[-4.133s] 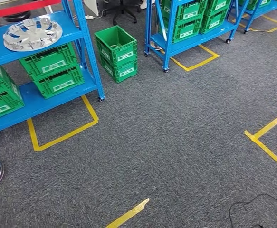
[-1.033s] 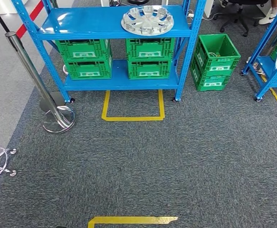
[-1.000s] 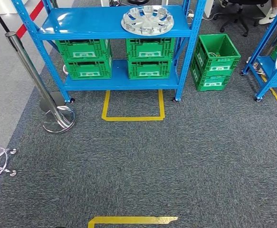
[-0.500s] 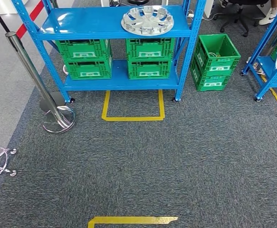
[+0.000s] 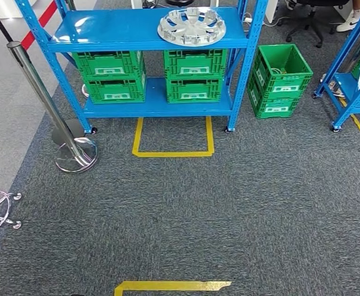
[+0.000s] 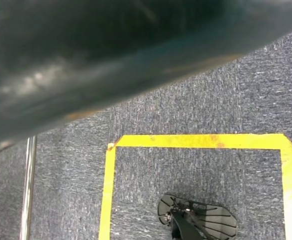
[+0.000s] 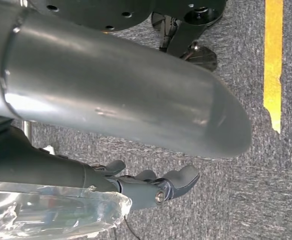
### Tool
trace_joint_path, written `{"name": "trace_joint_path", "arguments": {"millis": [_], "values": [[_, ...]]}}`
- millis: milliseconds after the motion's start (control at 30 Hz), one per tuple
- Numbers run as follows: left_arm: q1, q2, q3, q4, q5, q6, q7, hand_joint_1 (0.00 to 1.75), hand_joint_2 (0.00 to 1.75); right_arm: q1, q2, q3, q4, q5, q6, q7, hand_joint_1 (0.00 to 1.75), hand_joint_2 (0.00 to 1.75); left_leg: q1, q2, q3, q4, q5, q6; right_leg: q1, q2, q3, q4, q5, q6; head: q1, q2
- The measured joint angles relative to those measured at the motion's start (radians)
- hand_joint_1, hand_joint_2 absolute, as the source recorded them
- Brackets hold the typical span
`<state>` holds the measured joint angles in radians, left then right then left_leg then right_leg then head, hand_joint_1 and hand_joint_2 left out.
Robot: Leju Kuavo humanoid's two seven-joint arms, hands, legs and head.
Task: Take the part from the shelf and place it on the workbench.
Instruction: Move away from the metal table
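1 silver wheel cover (image 5: 192, 26) sits on the far blue shelf (image 5: 121, 31). It looks light, stiff and slippery; grab its rim. Your right robot hand (image 7: 163, 185) hangs with fingers loosely apart, holding nothing.

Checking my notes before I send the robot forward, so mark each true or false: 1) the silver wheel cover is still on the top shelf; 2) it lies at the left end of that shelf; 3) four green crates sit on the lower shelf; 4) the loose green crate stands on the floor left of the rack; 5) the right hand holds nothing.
1) True: the wheel cover lies on the top shelf.
2) False: it lies toward the right end.
3) True: four green crates sit stacked in two pairs on the lower shelf.
4) False: the loose crate stands on the floor right of the rack.
5) True: the right hand hangs with nothing in it.
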<state>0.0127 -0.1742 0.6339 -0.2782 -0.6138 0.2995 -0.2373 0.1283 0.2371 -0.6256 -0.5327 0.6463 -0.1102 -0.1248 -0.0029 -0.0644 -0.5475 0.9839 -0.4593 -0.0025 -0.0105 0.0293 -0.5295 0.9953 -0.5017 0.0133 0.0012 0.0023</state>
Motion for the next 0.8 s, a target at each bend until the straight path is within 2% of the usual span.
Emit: {"name": "trace_joint_path", "arguments": {"millis": [333,433,533,567,600,667,700,733,767,800], "values": [[0.001,0.0,0.01,-0.002,-0.012,0.016,-0.006,0.0,0.0,0.011,0.004,-0.01,-0.013,0.008,0.013,-0.006,0.0,0.0,-0.004,0.0,-0.001,0.007,-0.005,0.007,-0.004,0.0,0.002,-0.001,0.0,0.006,0.0,0.0],[0.0,0.0,0.017,-0.002,-0.015,0.02,-0.01,0.0,0.0,0.012,0.006,-0.016,-0.013,0.015,0.013,-0.01,0.0,0.0,-0.006,0.0,-0.002,0.012,-0.008,0.015,-0.006,0.0,0.003,-0.003,-0.001,0.013,0.0,0.0],[0.0,-0.001,0.022,-0.002,-0.02,0.022,-0.01,0.0,0.0,0.013,0.007,-0.018,-0.015,0.02,0.013,-0.01,0.0,0.0,-0.002,0.004,0.006,-0.005,0.0,0.028,-0.006,-0.002,-0.002,0.006,-0.011,0.022,0.0,0.0],[0.0,-0.002,0.023,-0.002,-0.022,0.023,-0.01,0.0,0.0,0.013,0.007,-0.019,-0.016,0.021,0.012,-0.01,0.0,0.0,0.001,0.006,0.01,-0.013,0.004,0.032,-0.005,-0.007,-0.015,0.034,-0.031,0.025,0.002,0.0],[0.0,-0.003,0.023,-0.002,-0.022,0.023,-0.011,0.0,0.0,0.014,0.007,-0.021,-0.017,0.021,0.012,-0.01,0.0,0.0,0.004,0.009,0.013,-0.018,0.007,0.036,-0.004,-0.012,-0.038,0.085,-0.061,0.027,0.005,0.0],[0.002,-0.004,0.025,-0.002,-0.022,0.023,-0.011,0.0,0.0,0.014,0.007,-0.023,-0.017,0.022,0.012,-0.01,0.0,0.0,0.004,0.014,0.011,-0.019,0.007,0.038,-0.005,-0.019,-0.105,0.219,-0.125,0.031,0.008,0.0],[0.003,-0.005,0.025,-0.002,-0.022,0.023,-0.01,0.0,0.0,0.016,0.007,-0.024,-0.017,0.022,0.012,-0.01,0.0,0.0,0.004,0.016,0.011,-0.018,0.006,0.037,-0.005,-0.019,-0.13,0.266,-0.139,0.034,0.008,0.0],[0.003,-0.005,0.026,-0.002,-0.022,0.023,-0.01,0.0,0.0,0.017,0.007,-0.025,-0.017,0.022,0.012,-0.01,0.0,0.0,0.004,0.017,0.012,-0.018,0.005,0.035,-0.006,-0.02,-0.136,0.276,-0.131,0.035,0.008,0.0],[0.004,-0.005,0.026,-0.002,-0.022,0.023,-0.011,0.0,0.0,0.018,0.007,-0.025,-0.018,0.022,0.012,-0.011,0.0,0.0,0.004,0.017,0.013,-0.017,0.003,0.033,-0.008,-0.02,-0.122,0.245,-0.104,0.036,0.008,0.0],[0.004,-0.006,0.027,-0.002,-0.022,0.024,-0.011,0.0,0.0,0.018,0.007,-0.025,-0.018,0.022,0.012,-0.012,0.0,0.0,0.005,0.016,0.015,-0.016,0.001,0.029,-0.01,-0.02,-0.089,0.179,-0.064,0.036,0.008,0.0]]}}
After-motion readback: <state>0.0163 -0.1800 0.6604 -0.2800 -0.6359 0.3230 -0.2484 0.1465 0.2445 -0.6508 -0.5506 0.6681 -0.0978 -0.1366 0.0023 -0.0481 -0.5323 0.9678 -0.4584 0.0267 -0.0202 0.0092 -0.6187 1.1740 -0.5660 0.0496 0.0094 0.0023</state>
